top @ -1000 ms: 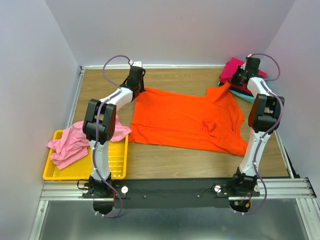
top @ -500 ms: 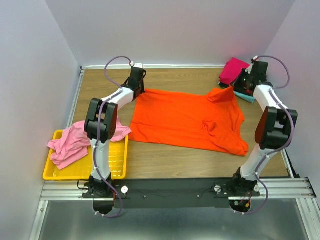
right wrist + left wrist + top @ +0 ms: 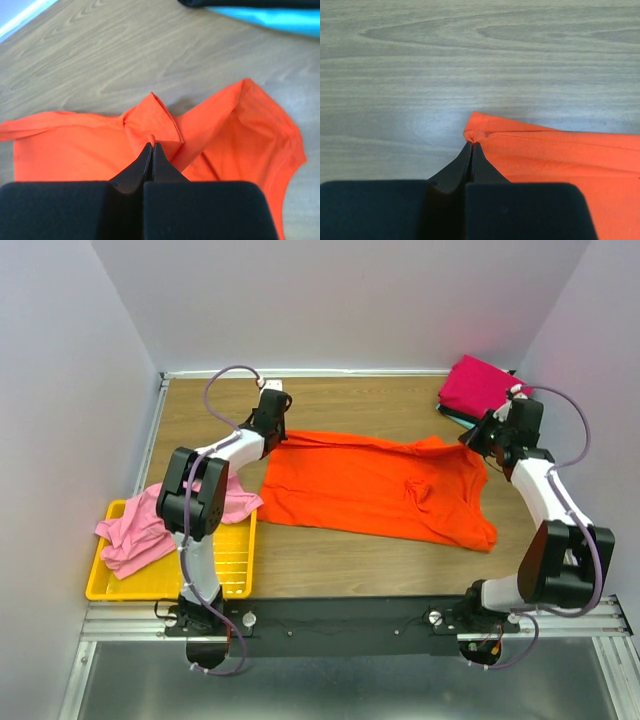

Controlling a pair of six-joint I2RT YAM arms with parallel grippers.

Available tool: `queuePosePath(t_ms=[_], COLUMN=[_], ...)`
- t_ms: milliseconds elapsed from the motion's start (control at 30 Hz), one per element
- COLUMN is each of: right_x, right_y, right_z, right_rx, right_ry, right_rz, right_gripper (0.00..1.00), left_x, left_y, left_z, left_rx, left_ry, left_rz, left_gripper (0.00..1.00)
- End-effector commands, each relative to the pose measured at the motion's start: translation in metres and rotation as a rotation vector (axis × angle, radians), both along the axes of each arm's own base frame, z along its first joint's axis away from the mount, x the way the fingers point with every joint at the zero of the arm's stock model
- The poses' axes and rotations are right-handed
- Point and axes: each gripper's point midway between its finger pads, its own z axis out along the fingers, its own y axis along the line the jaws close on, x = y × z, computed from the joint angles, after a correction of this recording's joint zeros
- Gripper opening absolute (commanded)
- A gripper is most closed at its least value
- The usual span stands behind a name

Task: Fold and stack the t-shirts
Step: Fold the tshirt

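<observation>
You are pinching the orange shirt [image 3: 375, 485] along its far edge: left gripper [image 3: 471, 145] clamped on a corner, right gripper [image 3: 152, 145] on a fold (cloth stretching lengthwise between them).

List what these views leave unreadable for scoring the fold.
1. Left end effector and right end effector: in top external, their own wrists hide the tips; the pinch on the orange t-shirt shows only in wrist views.
2. Folded stack: right arm covers its near edge from above, right wrist view crops it at top; shirt count unclear.
3. Pink t-shirt: left arm overlaps it; it covers part of the yellow tray.
</observation>
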Motion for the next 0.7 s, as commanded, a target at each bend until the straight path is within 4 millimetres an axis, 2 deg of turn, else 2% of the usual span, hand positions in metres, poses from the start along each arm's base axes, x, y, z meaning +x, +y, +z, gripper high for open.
queuePosePath(t_ms=[0, 33, 100, 133, 233, 300, 333, 467, 633, 667], right_x=[-0.022, -0.027, -0.037, -0.041, -0.054, -0.063, -0.066, -0.08, -0.092, -0.093], right_y=[-0.001, 0.0, 0.001, 0.0, -0.001, -0.005, -0.006, -0.007, -0.004, -0.004], right_z=[-0.007, 0.002, 0.0, 0.01, 0.01, 0.016, 0.017, 0.014, 0.011, 0.011], right_rx=[-0.013, -0.019, -0.018, -0.029, -0.038, -0.058, -0.063, -0.071, -0.066, -0.063], right_ry=[0.005, -0.021, -0.021, -0.047, -0.042, -0.051, -0.053, -0.042, -0.045, -0.045], right_rz=[-0.036, -0.037, -0.045, -0.052, -0.069, -0.09, -0.094, -0.108, -0.108, -0.111], right_gripper=[0.0, 0.01, 0.01, 0.0, 0.0, 0.01, 0.0, 0.01, 0.01, 0.01], left_x=[-0.008, -0.015, -0.023, -0.027, -0.039, -0.045, -0.052, -0.066, -0.087, -0.09], left_y=[0.001, 0.001, 0.001, -0.002, -0.001, -0.004, -0.002, -0.001, 0.005, 0.005], left_z=[0.029, 0.031, 0.032, 0.037, 0.032, 0.038, 0.032, 0.04, 0.034, 0.04], left_rx=[-0.003, -0.001, 0.002, -0.009, -0.01, -0.021, -0.014, -0.025, -0.024, -0.043], left_ry=[-0.082, -0.092, -0.095, -0.118, -0.113, -0.131, -0.121, -0.146, -0.142, -0.159], left_rz=[0.049, 0.057, 0.068, 0.064, 0.075, 0.076, 0.083, 0.102, 0.131, 0.143], left_gripper=[0.0, 0.0, 0.0, 0.0, 0.0, 0.0, 0.0, 0.0, 0.0, 0.0])
